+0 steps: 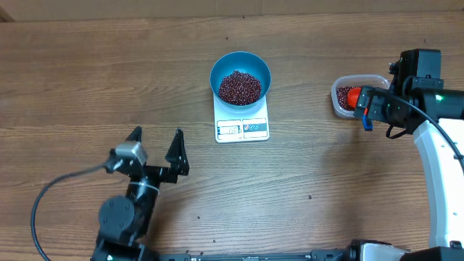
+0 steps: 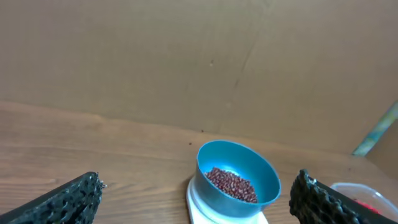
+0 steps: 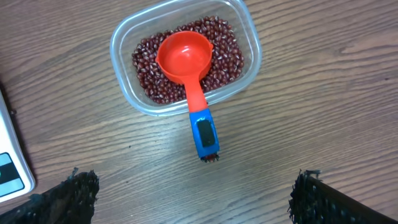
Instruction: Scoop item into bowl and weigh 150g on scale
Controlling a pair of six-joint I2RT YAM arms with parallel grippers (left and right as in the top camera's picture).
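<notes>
The sky-blue bowl stands on the white scale at the table's middle, with a pile of dark red beans in it. My left gripper is open, raised and to the left of the scale, holding nothing. In the left wrist view the bowl and its beans show ahead between the fingers. My right gripper is open above the table, just short of the blue handle of the orange-red scoop. The scoop lies in a clear container of beans.
The clear container sits at the right side of the table, partly under my right arm. A corner of the scale shows at the left of the right wrist view. A cable loops beside the left arm.
</notes>
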